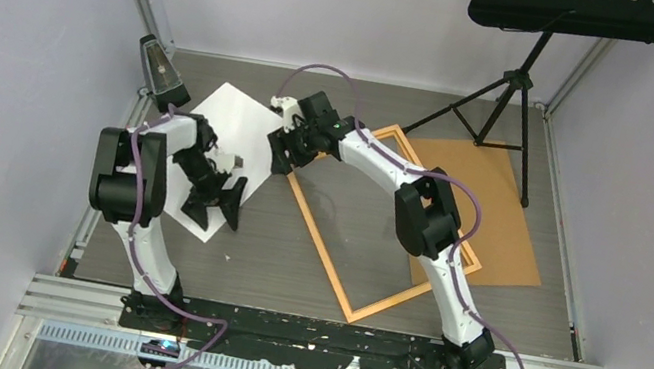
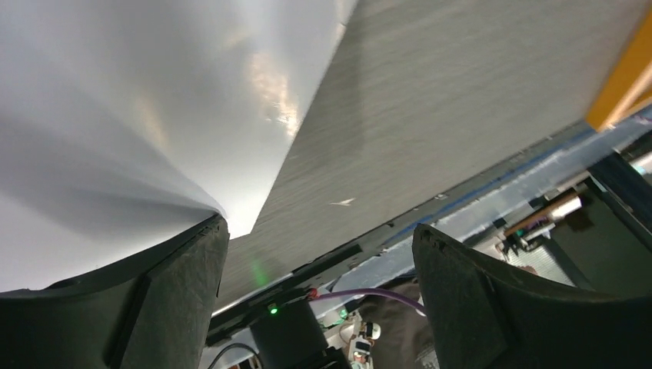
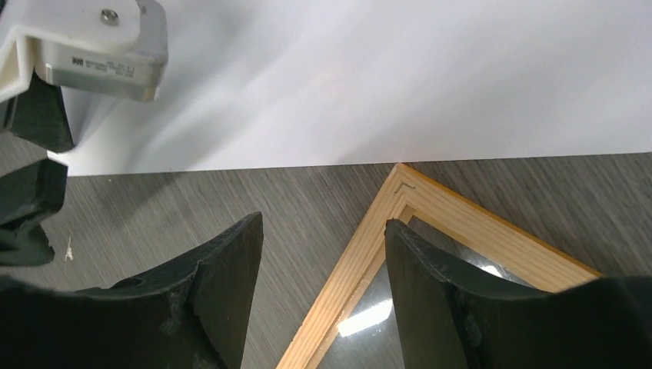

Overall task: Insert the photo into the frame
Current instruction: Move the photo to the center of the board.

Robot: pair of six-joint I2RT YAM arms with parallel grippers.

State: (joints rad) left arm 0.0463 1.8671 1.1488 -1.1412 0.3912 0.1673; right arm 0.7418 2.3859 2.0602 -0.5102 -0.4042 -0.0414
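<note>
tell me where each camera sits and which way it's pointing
top external: above and behind the arms, looking down on the table; both arms show, bases at the bottom.
left wrist: on the left arm, looking past the open left gripper at the photo, white side up, and the table.
right wrist: on the right arm, looking past the open right gripper at a corner of the frame and the photo's edge.
shared: both wrist views catch the photo and the frame.

White arms (image 1: 151, 250), black joints (image 1: 424, 217), purple cables (image 1: 323, 70); left hand (image 1: 217, 211) and right hand (image 1: 285, 159) black.
</note>
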